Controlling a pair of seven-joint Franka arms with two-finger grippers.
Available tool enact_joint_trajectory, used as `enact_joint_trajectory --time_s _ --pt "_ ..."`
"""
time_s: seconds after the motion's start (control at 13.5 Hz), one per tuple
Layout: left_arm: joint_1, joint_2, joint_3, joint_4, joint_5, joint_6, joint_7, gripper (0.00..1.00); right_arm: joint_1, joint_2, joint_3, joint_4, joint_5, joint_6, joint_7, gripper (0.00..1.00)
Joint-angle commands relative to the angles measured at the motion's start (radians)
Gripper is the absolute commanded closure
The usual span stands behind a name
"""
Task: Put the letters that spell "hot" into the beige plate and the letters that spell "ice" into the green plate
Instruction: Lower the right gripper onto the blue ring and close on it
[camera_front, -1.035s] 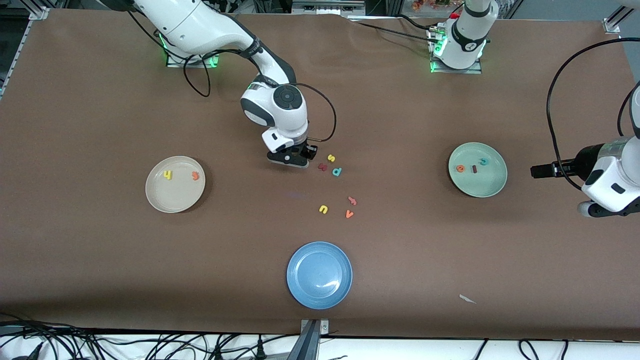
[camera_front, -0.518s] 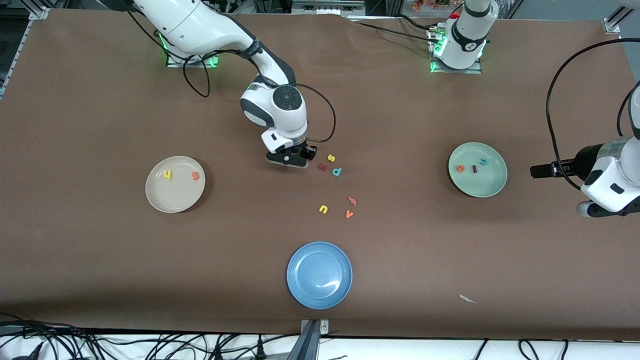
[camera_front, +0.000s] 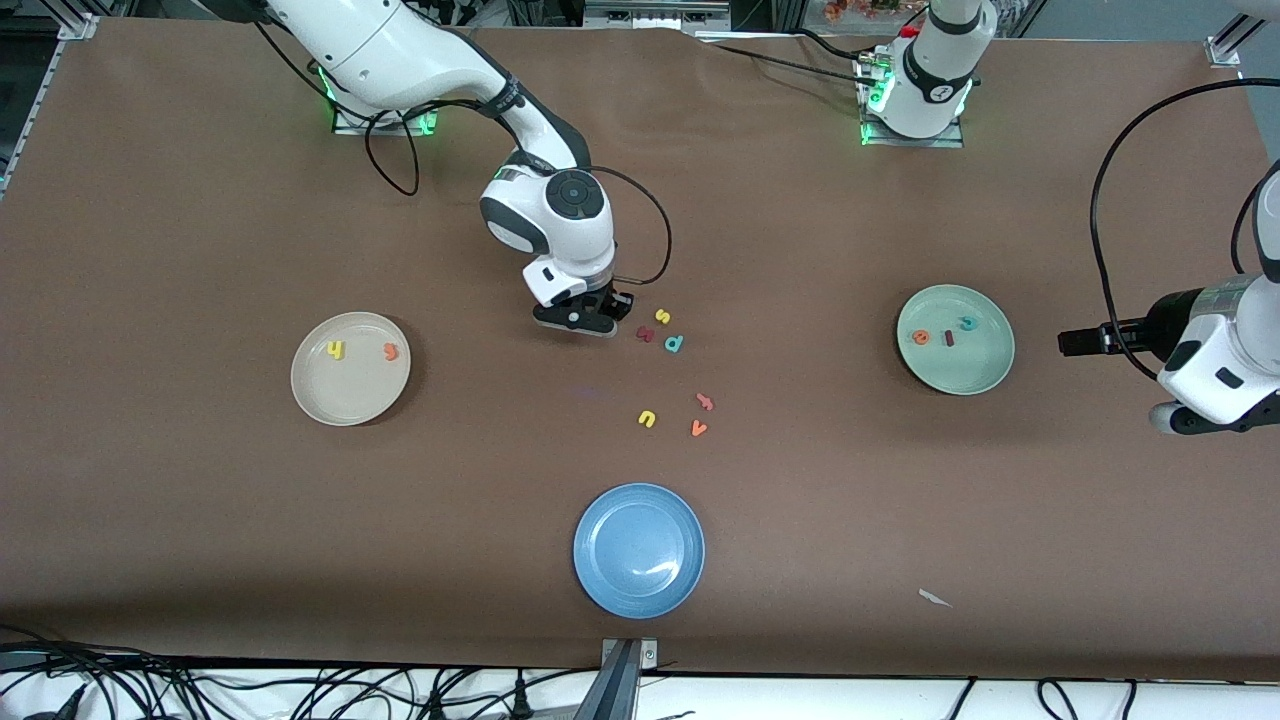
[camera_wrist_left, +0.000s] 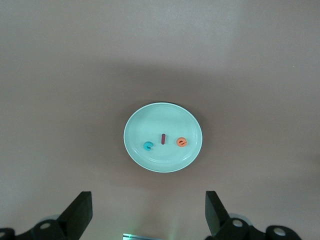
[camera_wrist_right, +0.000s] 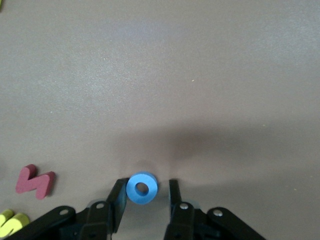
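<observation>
My right gripper (camera_front: 585, 322) (camera_wrist_right: 146, 183) is down at the table beside the loose letters, its jaws open around the blue o (camera_wrist_right: 142, 188). One finger touches the ring and a gap shows at the other. In the front view the hand hides the o. The beige plate (camera_front: 350, 398) holds the yellow h (camera_front: 336, 349) and the orange t (camera_front: 391, 351). The green plate (camera_front: 960, 372) (camera_wrist_left: 150, 125) holds the orange e (camera_front: 920, 337) (camera_wrist_left: 182, 142), the dark red i (camera_front: 948, 338) (camera_wrist_left: 163, 139) and the teal c (camera_front: 967, 323) (camera_wrist_left: 148, 146). My left gripper (camera_front: 1172, 420) (camera_wrist_left: 148, 220) waits wide open and empty, up in the air past the green plate at the left arm's end of the table.
Loose letters lie mid-table: a dark red one (camera_front: 645, 334) (camera_wrist_right: 35, 181), a yellow s (camera_front: 662, 316) (camera_wrist_right: 10, 222), a teal d (camera_front: 674, 344), a yellow u (camera_front: 647, 419), a reddish one (camera_front: 705, 402) and an orange v (camera_front: 699, 429). A blue plate (camera_front: 639, 580) sits nearest the front camera.
The right gripper's jaws have drawn in around the blue o. The left arm has stayed put. Nothing else has moved.
</observation>
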Motion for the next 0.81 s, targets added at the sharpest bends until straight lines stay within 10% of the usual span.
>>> enact_joint_trajectory --time_s 0.0,0.74 --pt "-0.007 -0.035 0.011 -0.038 -0.02 0.008 0.019 0.01 0.007 0.018 -0.003 0.021 -0.029 0.006 0.023 0.62" --pt "-0.013 -0.038 0.009 -0.035 -0.023 0.06 0.019 0.0 -0.022 -0.03 -0.003 0.007 -0.029 0.001 -0.006 0.83"
